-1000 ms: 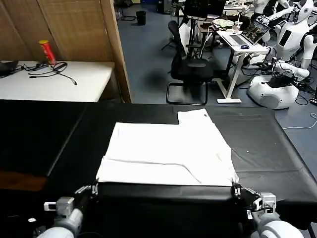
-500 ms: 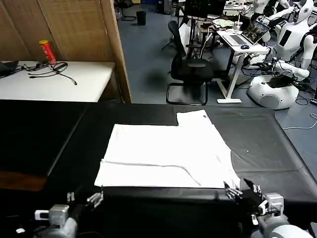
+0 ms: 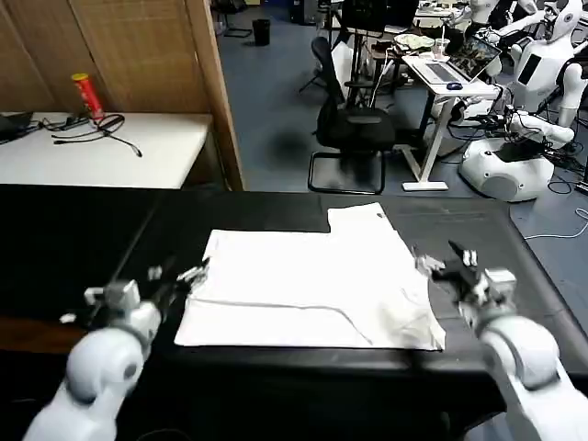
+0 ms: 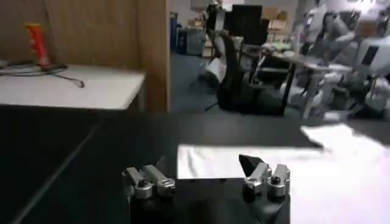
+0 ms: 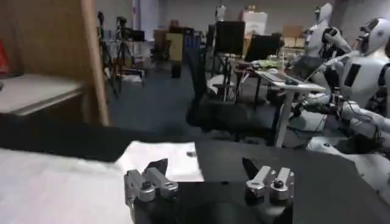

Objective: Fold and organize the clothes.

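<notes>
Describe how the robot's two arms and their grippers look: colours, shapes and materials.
Both arms are smooth, rounded white shells. The left gripper and right gripper each have two silver metal fingers with dark tips, bolted to a black base.

The head camera looks forward and down from above onto the black table [image 3: 514, 303] with the white T-shirt [image 3: 312, 285] spread on it, taking in the room behind. Each wrist camera sits low and close behind its own fingers, facing across the tabletop toward that same room. All three views share the T-shirt [image 4: 341, 176] [image 5: 67, 189], the black office chair [image 3: 354, 124] and the desks beyond.
</notes>
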`<state>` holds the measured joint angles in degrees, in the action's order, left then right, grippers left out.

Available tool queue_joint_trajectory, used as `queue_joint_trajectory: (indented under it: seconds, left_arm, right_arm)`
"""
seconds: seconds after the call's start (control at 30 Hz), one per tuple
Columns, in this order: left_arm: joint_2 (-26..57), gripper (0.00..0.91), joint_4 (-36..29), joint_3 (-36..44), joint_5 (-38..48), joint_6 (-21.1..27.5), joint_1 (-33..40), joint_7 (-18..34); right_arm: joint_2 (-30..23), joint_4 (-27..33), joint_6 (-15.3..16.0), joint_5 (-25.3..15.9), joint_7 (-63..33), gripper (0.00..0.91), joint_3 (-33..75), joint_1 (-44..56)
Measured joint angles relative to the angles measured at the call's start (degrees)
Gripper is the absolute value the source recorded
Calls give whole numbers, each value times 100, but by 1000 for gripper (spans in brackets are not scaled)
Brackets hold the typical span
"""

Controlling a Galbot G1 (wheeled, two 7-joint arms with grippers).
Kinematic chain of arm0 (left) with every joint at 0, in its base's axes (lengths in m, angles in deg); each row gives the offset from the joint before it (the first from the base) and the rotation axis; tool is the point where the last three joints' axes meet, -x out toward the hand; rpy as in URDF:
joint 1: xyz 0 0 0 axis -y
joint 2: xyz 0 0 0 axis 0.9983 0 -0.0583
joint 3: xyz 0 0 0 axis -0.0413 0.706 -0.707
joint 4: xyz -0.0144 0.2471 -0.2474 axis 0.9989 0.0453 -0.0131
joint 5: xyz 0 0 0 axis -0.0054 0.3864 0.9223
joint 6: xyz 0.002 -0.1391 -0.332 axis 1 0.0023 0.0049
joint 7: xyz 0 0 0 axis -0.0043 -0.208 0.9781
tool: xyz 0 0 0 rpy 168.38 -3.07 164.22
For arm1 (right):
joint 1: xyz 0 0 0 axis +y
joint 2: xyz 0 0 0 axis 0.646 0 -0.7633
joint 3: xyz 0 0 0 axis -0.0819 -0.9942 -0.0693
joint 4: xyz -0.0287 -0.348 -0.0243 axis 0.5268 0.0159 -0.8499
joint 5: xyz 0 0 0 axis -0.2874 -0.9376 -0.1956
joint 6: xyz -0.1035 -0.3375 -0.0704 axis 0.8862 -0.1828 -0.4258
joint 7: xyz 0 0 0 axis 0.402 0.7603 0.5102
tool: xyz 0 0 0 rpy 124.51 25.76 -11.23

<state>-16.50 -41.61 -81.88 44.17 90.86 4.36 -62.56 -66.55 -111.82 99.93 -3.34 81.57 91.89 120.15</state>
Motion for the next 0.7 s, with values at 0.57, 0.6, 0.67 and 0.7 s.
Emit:
queue_joint_trajectory:
  seconds: [0.57, 0.6, 0.67, 0.7]
  left_arm:
    - [-306, 878, 3167, 1207, -322, 164, 2416, -428]
    - [-306, 878, 3253, 1214, -344, 163, 2449, -454]
    - [-320, 878, 3399, 1222, -395, 145, 2505, -483]
    - [-329, 878, 3464, 1222, -429, 127, 2517, -497]
  right_arm:
    - [-845, 2773, 84, -136, 125, 878, -884, -1955]
    - [-905, 2896, 49, -197, 150, 878, -884, -2018]
    - [-1013, 3093, 35, -282, 166, 878, -882, -2117]
    - [-1071, 3193, 33, -327, 174, 878, -882, -2158]
